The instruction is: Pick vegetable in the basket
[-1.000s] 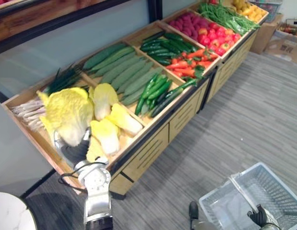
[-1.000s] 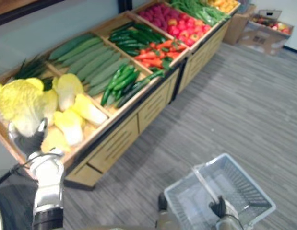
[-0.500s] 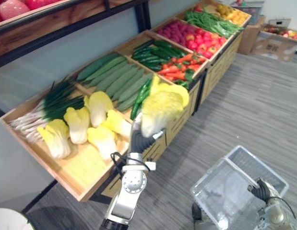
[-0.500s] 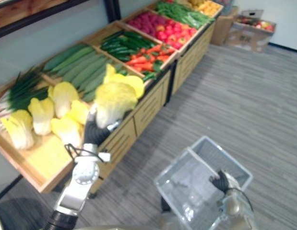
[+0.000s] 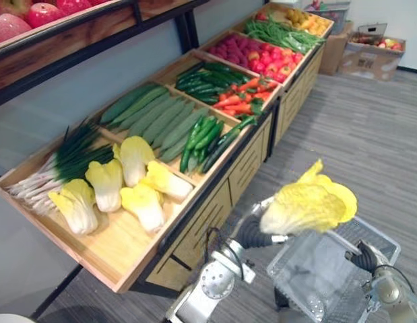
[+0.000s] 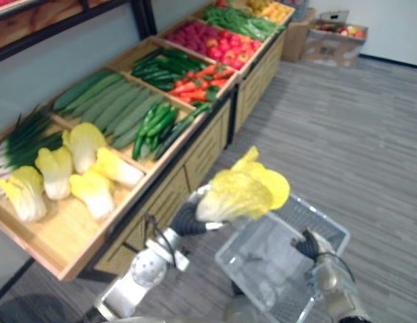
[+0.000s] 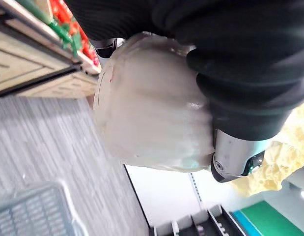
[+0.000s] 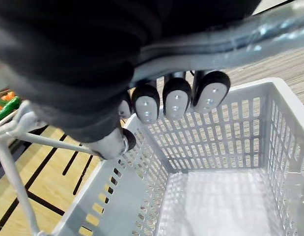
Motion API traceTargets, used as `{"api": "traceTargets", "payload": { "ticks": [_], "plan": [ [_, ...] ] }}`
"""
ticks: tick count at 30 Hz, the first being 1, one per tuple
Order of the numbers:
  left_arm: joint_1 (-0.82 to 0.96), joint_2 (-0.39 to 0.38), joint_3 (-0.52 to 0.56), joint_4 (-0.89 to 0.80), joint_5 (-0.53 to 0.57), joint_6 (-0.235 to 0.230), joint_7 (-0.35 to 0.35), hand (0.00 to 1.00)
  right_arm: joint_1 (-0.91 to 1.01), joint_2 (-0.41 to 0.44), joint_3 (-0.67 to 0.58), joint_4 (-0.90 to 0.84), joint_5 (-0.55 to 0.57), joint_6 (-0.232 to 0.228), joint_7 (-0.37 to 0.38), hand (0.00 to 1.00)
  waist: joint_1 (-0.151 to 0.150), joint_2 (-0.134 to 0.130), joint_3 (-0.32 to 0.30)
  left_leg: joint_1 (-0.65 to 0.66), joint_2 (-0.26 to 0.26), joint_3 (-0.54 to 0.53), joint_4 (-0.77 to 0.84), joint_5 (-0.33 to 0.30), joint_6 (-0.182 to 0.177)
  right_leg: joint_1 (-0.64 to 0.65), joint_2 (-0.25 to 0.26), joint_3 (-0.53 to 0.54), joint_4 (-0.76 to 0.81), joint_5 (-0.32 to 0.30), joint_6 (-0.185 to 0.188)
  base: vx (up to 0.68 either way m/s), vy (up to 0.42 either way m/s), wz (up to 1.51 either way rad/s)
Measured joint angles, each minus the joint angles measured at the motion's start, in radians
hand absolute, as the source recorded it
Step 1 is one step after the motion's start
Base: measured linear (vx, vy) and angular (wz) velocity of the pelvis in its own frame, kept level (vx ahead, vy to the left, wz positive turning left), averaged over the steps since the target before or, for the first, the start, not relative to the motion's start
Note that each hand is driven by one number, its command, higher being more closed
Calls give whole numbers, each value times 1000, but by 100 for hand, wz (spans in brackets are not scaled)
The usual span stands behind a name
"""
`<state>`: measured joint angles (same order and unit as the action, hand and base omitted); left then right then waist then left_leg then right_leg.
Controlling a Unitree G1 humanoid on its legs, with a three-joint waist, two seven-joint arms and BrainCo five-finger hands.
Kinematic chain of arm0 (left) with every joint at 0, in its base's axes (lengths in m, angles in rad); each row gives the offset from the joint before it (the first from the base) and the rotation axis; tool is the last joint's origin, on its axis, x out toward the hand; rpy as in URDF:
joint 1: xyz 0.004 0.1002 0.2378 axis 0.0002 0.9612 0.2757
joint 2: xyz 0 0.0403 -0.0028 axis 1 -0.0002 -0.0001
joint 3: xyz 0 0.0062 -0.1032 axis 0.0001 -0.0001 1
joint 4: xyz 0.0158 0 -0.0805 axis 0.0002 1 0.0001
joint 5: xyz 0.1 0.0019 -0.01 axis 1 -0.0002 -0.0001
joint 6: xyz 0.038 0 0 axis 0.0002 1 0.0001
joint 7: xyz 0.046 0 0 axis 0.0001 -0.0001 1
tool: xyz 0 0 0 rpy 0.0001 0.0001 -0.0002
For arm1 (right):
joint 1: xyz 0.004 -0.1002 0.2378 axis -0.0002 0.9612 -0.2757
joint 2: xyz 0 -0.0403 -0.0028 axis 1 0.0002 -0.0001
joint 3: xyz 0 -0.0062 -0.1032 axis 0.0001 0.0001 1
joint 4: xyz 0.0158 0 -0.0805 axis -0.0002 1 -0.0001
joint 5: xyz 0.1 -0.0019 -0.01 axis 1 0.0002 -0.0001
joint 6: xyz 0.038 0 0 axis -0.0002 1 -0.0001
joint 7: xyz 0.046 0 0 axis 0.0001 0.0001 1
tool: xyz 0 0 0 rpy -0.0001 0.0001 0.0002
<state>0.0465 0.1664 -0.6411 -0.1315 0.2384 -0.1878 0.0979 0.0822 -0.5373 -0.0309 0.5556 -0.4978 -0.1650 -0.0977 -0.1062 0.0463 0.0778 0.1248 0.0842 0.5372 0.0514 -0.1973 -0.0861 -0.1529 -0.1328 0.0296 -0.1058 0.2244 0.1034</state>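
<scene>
Cabbage (image 5: 309, 205) hangs just above the basket (image 8: 225, 132), left hand (image 5: 254, 233) curled round its white base; right hand (image 5: 364, 258) grips the handle (image 8: 225, 39). Transfer step; next, lower it inside and release

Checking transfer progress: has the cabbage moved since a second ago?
Yes. The cabbage, held in the left hand, has left the wooden shelf and now hangs beyond its front edge, over the grey basket.

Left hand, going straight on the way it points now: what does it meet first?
Hard to say: the left hand, curled round the cabbage, points across above the open basket. Depth is unclear; it may meet the basket's handle, gripped by the right hand, or pass over.
</scene>
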Motion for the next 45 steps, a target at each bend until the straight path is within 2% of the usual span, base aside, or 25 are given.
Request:
{"api": "traceTargets", "payload": {
  "ticks": [5, 13, 19, 23, 25, 34, 37, 44, 45],
  "plan": [
    [58, 6, -38, 47, -2, -1, -61, 100, -12, 0, -2, 0, 7, 3, 0, 100, 1, -2, 1, -1, 0, 0, 4, -4, -1, 0, -1, 0, 0, -2, 2, -10, -21, 0],
    [136, 55, -67, 70, -41, -1, -147, 100, -49, 0, -44, 2, 9, 10, -2, 100, 3, -4, 2, -1, -3, -2, 2, -4, 0, 0, -3, -1, 0, -3, 5, -9, -17, 0],
    [142, 74, -79, 152, -34, -3, -183, 100, -66, 4, -46, -16, 35, 14, -2, 100, 0, -3, 2, -1, -2, -4, 3, -4, 0, 0, -3, -3, 0, -3, 5, -22, -35, 0],
    [102, 68, -81, 251, 22, -3, -180, 100, -63, 5, -46, -73, 37, 14, -1, 100, -9, -4, 1, 1, -2, -7, 5, -4, 0, 1, -3, -5, 0, -3, 5, -14, -22, 2],
    [58, 53, -81, 323, 71, -1, -164, 100, -60, 7, -40, -106, 42, 14, 1, 100, -24, -5, -2, 3, -3, -19, 7, -4, 0, 4, -5, -12, 0, -3, 5, -4, -6, 9],
    [-154, -67, -150, 573, 210, 24, -98, 100, -55, 67, -35, -132, 48, 17, 17, 100, -38, -18, -13, 18, -4, -24, 5, -4, -1, 18, -6, -15, -1, -3, 5, -20, -22, 1],
    [-199, -93, -164, 651, 241, 29, -73, 100, -55, 86, -23, -145, 68, 22, 17, 100, -58, -21, -12, 17, -3, -22, 5, -5, -1, 17, -5, -13, -2, -3, 5, -32, -32, -2],
    [-285, -137, -189, 741, 258, 46, -27, 100, -40, 105, -16, -145, 85, 30, 16, 100, -69, -38, -7, 17, -1, -16, 4, -6, -3, 15, -2, -7, -2, -3, 5, -3, -4, -2],
    [-300, -142, -188, 758, 260, 47, -21, 0, -40, 110, -7, -145, 85, 31, 16, 100, -74, -42, -6, 18, -1, -15, 4, -6, -4, 15, -1, -6, -2, -3, 5, 0, 0, 0]
  ]
}}
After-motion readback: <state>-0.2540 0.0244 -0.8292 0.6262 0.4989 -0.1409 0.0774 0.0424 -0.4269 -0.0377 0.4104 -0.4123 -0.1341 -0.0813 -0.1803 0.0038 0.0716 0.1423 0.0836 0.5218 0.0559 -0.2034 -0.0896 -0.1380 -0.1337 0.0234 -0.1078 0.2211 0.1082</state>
